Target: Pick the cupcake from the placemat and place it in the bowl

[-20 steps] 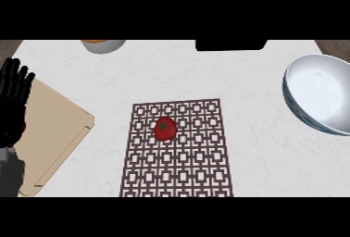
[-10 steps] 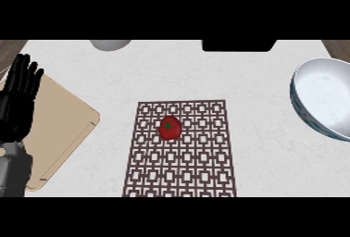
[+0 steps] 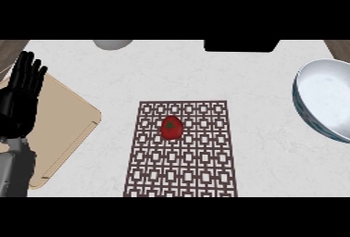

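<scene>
A small red cupcake [image 3: 171,127] with a green dot on top sits on the upper middle of a brown lattice-patterned placemat [image 3: 182,166] at the centre of the counter. A large silver-blue bowl [image 3: 326,105] stands at the right edge, partly cut off. My left hand [image 3: 19,99] rests open at the left edge, fingers straight and pointing up, well away from the cupcake. My right hand does not show.
A tan cutting board [image 3: 60,127] lies at the left, partly under my left forearm. A grey round object [image 3: 113,44] and a black object [image 3: 241,45] sit at the far edge of the white counter.
The view has shifted: the bowl, placemat and far objects sit slightly further right in the picture. My left hand shows a little further in from the left edge.
</scene>
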`<state>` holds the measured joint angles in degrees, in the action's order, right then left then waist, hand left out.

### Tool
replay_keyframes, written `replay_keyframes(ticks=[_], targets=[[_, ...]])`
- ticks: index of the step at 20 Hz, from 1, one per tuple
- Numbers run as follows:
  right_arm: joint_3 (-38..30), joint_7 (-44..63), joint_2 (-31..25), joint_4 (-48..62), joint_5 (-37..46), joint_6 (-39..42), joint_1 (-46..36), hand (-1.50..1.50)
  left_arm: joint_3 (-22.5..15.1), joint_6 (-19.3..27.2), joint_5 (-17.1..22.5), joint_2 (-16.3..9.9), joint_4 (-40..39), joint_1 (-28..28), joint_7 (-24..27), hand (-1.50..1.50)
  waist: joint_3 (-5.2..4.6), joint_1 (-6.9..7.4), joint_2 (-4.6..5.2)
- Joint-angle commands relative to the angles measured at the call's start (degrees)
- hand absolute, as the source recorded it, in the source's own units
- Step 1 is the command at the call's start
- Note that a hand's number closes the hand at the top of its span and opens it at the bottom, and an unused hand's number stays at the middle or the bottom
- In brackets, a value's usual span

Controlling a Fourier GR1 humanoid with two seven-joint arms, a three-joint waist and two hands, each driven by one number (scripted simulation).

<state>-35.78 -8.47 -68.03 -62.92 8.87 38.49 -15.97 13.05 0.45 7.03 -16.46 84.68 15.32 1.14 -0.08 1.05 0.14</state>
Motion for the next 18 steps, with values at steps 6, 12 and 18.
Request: replay_keyframes(ticks=[6,12,18], targets=[[12.7,12.5,13.0,-10.2,2.5,-5.9,-6.0,1.5,2.1,-1.9,0.8,-2.1,-2.9,1.0,1.2,0.0,0.04,-0.66,-0.04],[19.1,11.5,18.2,-5.0,12.5,-14.8,-7.7,1.5,1.0,-0.5,0.5,-0.5,3.9,-2.5,-2.0,0.0,0.09,-0.32,-0.04],[21.2,17.8,26.4,3.7,16.0,-21.9,-12.2,-1.5,0.4,0.7,-0.2,0.1,0.0,2.8,-2.1,0.0,0.09,-0.42,0.11]])
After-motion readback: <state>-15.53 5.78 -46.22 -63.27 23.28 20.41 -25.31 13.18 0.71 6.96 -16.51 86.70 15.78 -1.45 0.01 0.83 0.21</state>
